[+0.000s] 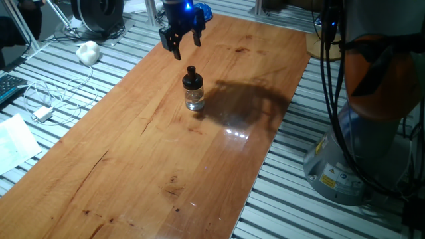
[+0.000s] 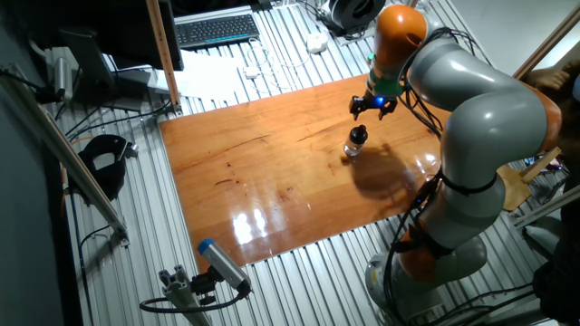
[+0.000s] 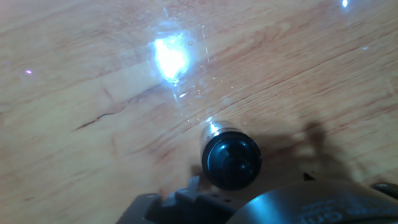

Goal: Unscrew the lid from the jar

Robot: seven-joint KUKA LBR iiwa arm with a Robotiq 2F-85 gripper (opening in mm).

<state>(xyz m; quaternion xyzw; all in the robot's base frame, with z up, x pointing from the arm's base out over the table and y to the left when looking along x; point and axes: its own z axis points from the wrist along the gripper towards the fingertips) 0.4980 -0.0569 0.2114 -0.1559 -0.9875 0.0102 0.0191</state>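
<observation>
A small clear glass jar stands upright on the wooden table, with its black lid on top, narrow knob up. In the other fixed view the jar sits under the black lid. My gripper hangs open and empty above and slightly behind the jar, not touching it; it also shows in the other fixed view. In the hand view the lid is seen from above, near the bottom centre; the fingers show there along the bottom edge.
A white crumpled object and cables lie on the metal slats left of the table. A keyboard lies beyond the table's far side. The arm's grey base stands at the right.
</observation>
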